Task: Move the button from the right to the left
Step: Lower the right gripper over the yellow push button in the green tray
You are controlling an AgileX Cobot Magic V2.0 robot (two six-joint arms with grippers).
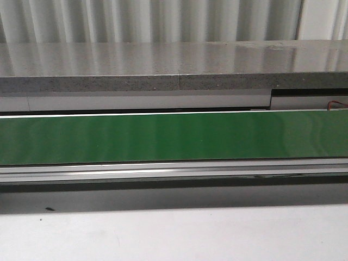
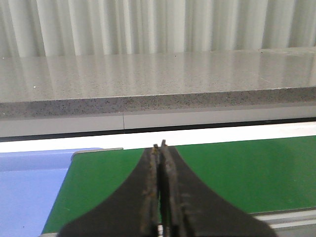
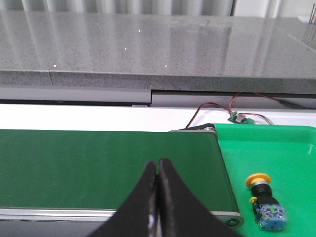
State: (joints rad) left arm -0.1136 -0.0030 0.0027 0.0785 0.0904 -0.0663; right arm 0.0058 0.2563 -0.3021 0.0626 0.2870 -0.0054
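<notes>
A grey speckled stone counter is seen across the back in all views, w/ pale corrugated wall behind it. In front of it a long green conveyor belt is run left to right, edged by a metal rail on the near side; a white table surface is seen nearest the camera in the front view. No arm or gripper is shown in the front view.

In the right wrist view the belt's end roller is met by a bright green tray, set just beside it. Red and black wires and a small circuit board are seen beyond the tray, near the counter's base. In the left wrist view a blue tray is placed beside the belt's other end.

Left gripper: dark fingers are pressed together, nothing held, tips hung over the belt near its blue-tray end. Right gripper: fingers likewise closed tight, nothing between them, over the belt near the green tray.

The button is laid on its side on the green tray, near the belt end, apart from the right gripper. Round yellow head, dark collar, pale blue-grey block body w/ green spot are made out. Nothing is seen betw. it and the gripper but the tray's edge.
</notes>
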